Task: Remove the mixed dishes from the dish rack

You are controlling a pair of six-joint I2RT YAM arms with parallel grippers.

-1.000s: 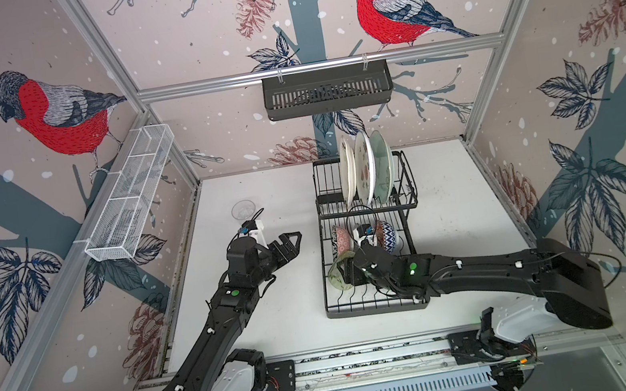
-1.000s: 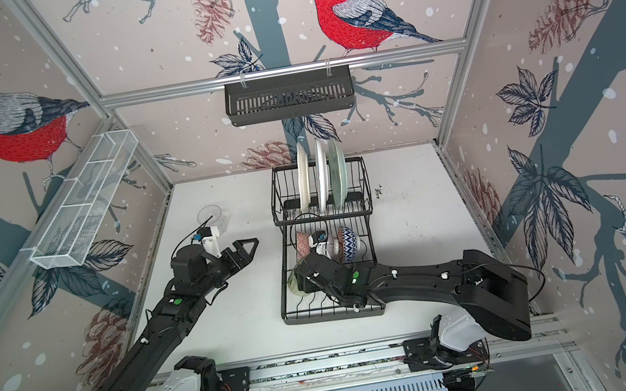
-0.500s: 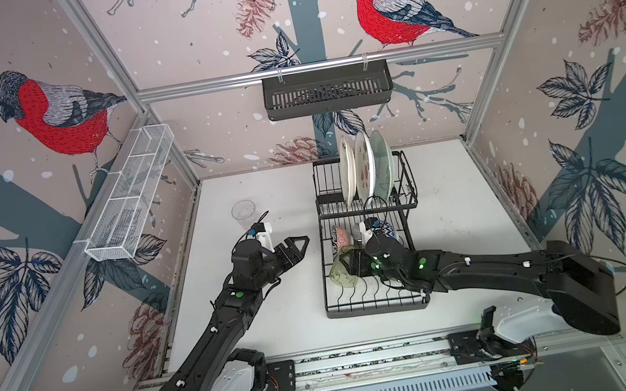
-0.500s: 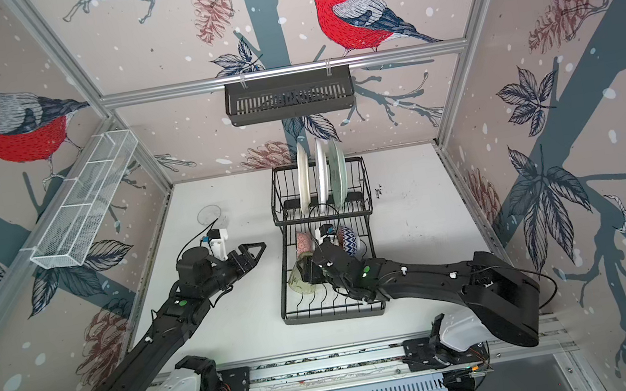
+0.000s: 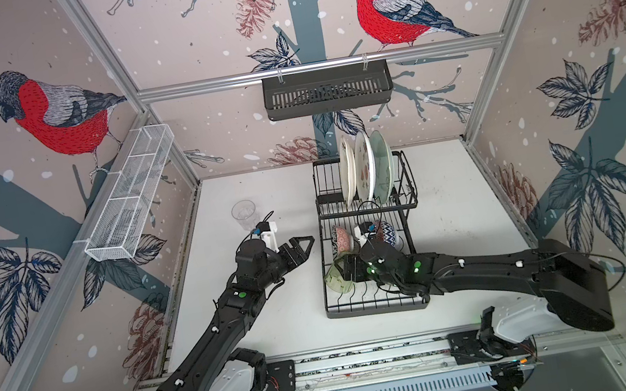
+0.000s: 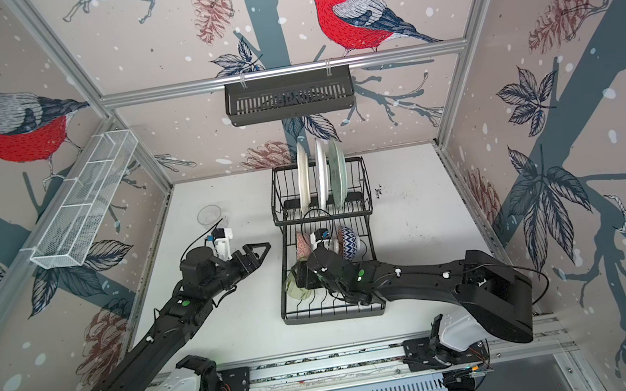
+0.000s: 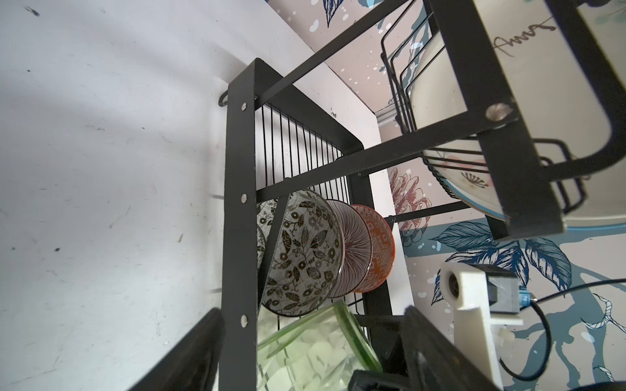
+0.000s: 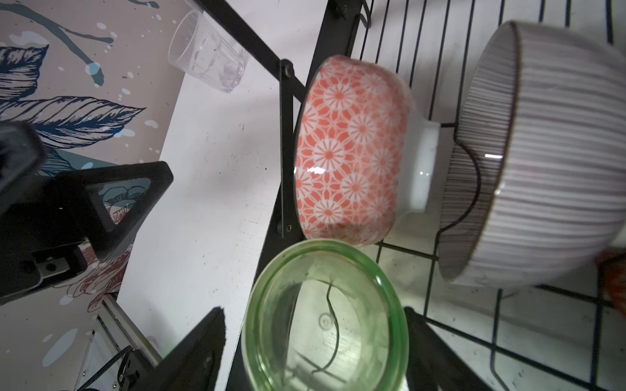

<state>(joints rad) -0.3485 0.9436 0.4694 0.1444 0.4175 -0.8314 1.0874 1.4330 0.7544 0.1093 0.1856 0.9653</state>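
Right gripper (image 8: 314,313): jaws wide, astride the one green tumbler (image 5: 334,281) with a gap on one side, in the dish rack (image 5: 378,308) tray. Three bowls (image 7: 301,254) at its 12 o'clock, three plates (image 5: 366,167) upright beyond. Left gripper (image 5: 302,249) spread, empty; one clear tumbler (image 5: 243,213) at its 11 o'clock.

The table (image 5: 454,226) is bare along its right edge. The dish rack (image 5: 379,310) fills the middle. A clear tumbler (image 5: 243,214) stands near the back left corner.
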